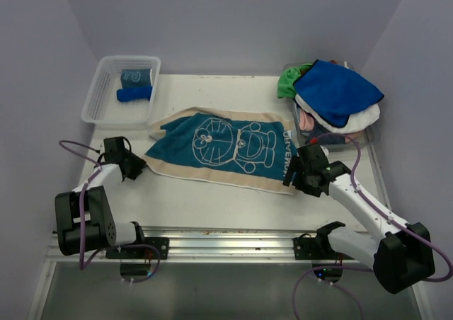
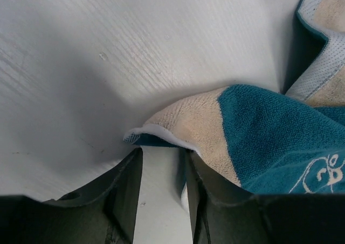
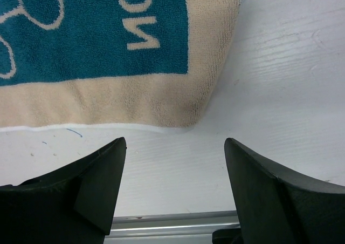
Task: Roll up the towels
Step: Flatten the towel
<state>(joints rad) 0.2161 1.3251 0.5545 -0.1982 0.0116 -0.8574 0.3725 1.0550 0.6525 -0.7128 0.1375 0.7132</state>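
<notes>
A teal and beige towel [image 1: 219,146] with a white cartoon print and lettering lies flat across the middle of the table. My left gripper [image 1: 139,166] is at its near left corner. In the left wrist view that corner [image 2: 188,120] is lifted slightly and rests at the fingertips [image 2: 194,157]. The jaws [image 2: 161,149] stand narrow with bare table showing between them. My right gripper [image 1: 291,173] sits open just short of the towel's near right corner [image 3: 178,103], with nothing between its fingers [image 3: 175,141].
A clear mesh basket [image 1: 95,97] at the back left holds a rolled royal blue towel [image 1: 134,93] and a rolled teal one [image 1: 136,76]. At the back right, blue [image 1: 336,90], green [image 1: 289,81], white [image 1: 357,120] and pink [image 1: 306,122] towels are piled. A metal rail [image 1: 226,238] runs along the near edge.
</notes>
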